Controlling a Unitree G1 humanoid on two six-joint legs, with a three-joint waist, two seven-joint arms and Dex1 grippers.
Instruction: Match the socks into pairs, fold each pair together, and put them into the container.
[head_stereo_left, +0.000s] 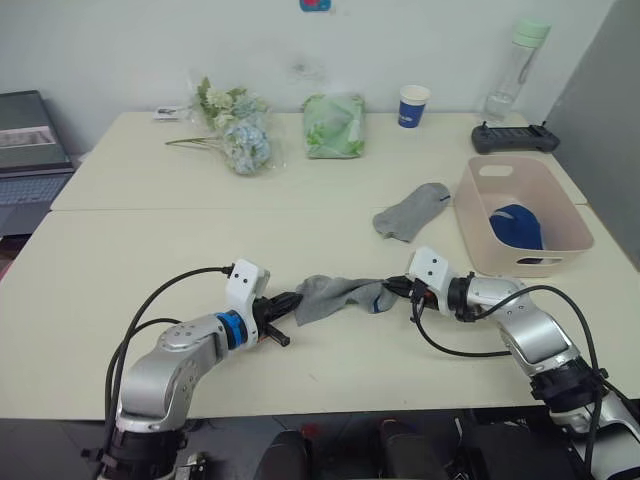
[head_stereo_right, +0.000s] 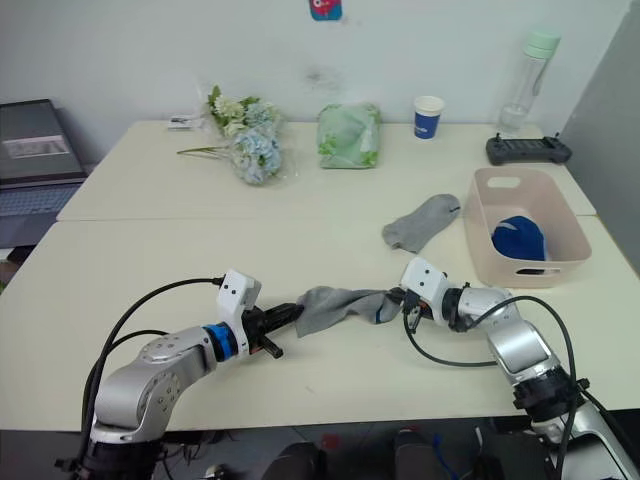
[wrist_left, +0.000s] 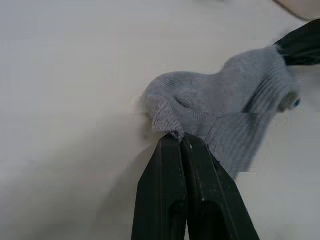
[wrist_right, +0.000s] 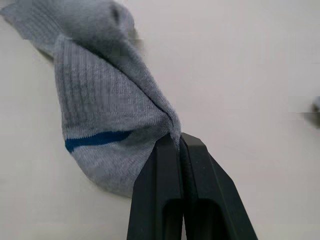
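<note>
A soft grey knit ankle sock with a thin blue stripe (head_stereo_left: 335, 295) lies bunched on the near part of the cream table (head_stereo_left: 150, 250), stretched between both arms. The left gripper (head_stereo_left: 293, 301) has its 2 black fingers pressed together on one end of the fabric; the right gripper (head_stereo_left: 392, 289) is likewise pinched onto the opposite end, close by the stripe. A 2nd grey ankle sock (head_stereo_left: 411, 211) lies flat further back, just beside the pale pink rectangular plastic tub (head_stereo_left: 478, 238), apart from the held one. Inside the tub rests a dark blue bundle (head_stereo_left: 517, 227), judged to be a navy pair already stowed. Assessment: the grey pair is in hand, with folding and stowing outstanding. To do this step well, the held sock should be drawn evenly taut so the bunching releases, then laid squarely over its mate with edges aligned before any fold; uneven pull from either side would likely twist the knit or slip it from a pinch. Beyond the work area stand a blue-and-white paper cup (head_stereo_left: 413, 105), a green plastic-wrapped bundle (head_stereo_left: 333, 126), a bunch of pale flowers (head_stereo_left: 235, 125), a clear bottle (head_stereo_left: 513, 70) and a black handheld controller (head_stereo_left: 515, 138), all well apart.
</note>
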